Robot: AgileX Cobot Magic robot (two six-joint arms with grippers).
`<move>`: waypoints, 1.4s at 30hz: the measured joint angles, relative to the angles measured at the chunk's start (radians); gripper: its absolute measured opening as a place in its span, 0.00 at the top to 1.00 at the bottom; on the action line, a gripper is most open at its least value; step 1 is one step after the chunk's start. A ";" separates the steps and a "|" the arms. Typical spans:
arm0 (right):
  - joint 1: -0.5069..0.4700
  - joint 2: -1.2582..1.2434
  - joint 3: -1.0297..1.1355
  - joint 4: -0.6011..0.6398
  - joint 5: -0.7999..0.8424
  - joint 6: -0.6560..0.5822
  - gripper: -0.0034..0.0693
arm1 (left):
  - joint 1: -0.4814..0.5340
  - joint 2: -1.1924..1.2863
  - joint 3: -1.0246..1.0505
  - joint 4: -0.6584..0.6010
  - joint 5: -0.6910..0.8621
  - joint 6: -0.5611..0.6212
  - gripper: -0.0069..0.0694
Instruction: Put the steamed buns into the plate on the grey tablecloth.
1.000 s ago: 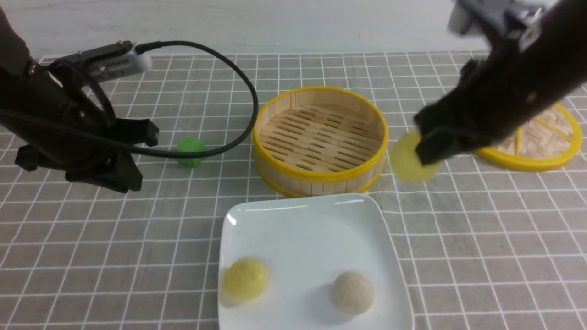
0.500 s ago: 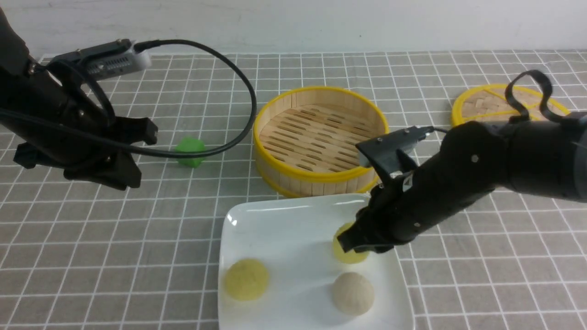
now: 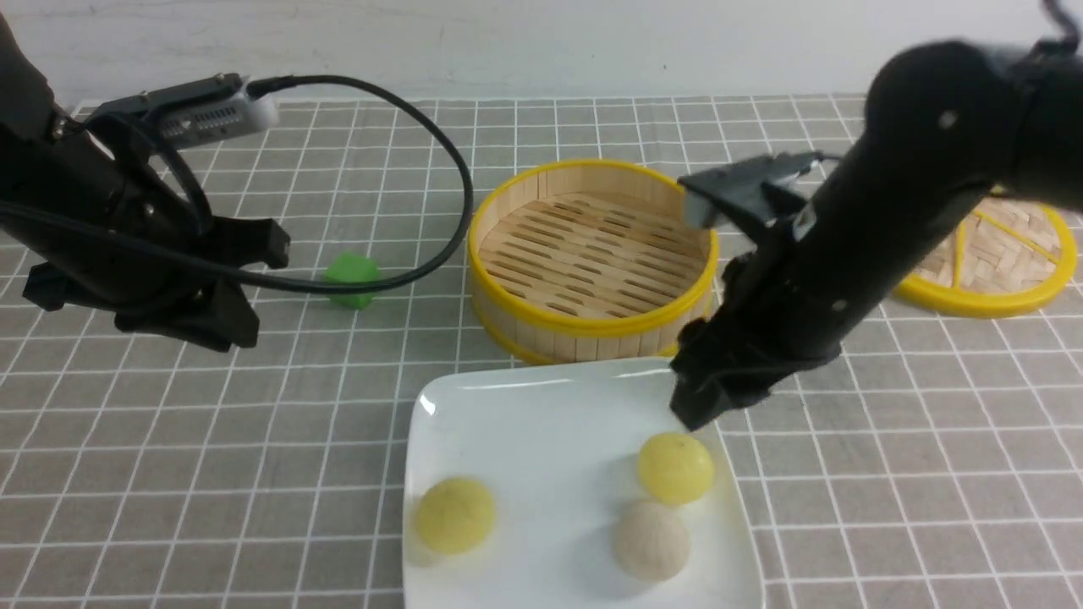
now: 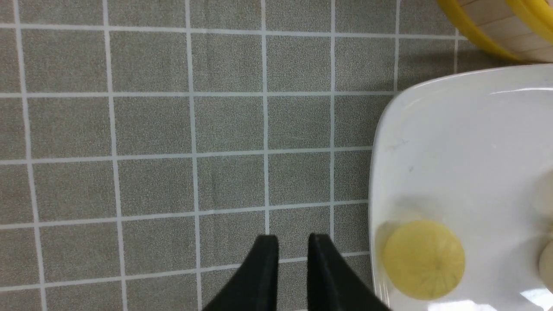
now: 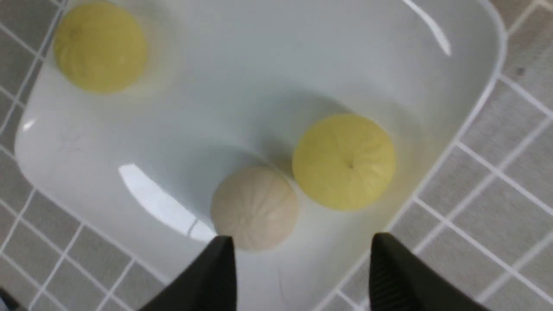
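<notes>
**Front view:** Three steamed buns [image 3: 675, 468] are lying in the one plate [image 3: 541, 376] at lower centre. One yellow bun [image 3: 454, 514] is at its lower left, and a second yellow bun [image 3: 677, 461] is sitting just above one beige bun [image 3: 651, 540] at its right. The plate is resting on the grey tablecloth [image 3: 169, 440]. The right tool [image 3: 698, 406] is hovering over the plate's upper right corner. One steamer basket [image 3: 592, 254], one lid [image 3: 990, 262] and one green cube [image 3: 352, 279] are lying farther back.

**Left wrist view:** The left tool [image 4: 293, 242] is nearly clenched and gripping nothing, over cloth beside the plate.

**Right wrist view:** The right tool's two fingers [image 5: 216, 268] are spread wide and released above the buns.
</notes>
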 joint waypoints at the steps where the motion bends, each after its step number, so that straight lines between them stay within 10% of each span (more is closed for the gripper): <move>1: -0.009 -0.024 -0.020 -0.025 0.058 0.015 0.51 | 0.000 0.000 0.000 0.000 0.000 0.000 0.73; 7: -0.026 -0.236 -0.006 -0.205 0.138 0.123 0.96 | 0.000 0.000 0.000 0.004 0.003 0.000 0.73; 15: -0.026 -0.715 0.229 -0.336 0.104 0.262 0.97 | 0.000 0.000 0.000 0.004 0.003 0.000 0.72; 24: -0.026 -1.248 0.849 -0.387 -0.596 0.315 0.97 | 0.000 0.000 0.000 0.004 -0.001 0.000 0.74; 42: -0.026 -1.257 0.911 -0.387 -0.643 0.333 0.95 | 0.000 0.000 0.000 0.012 0.036 0.049 0.91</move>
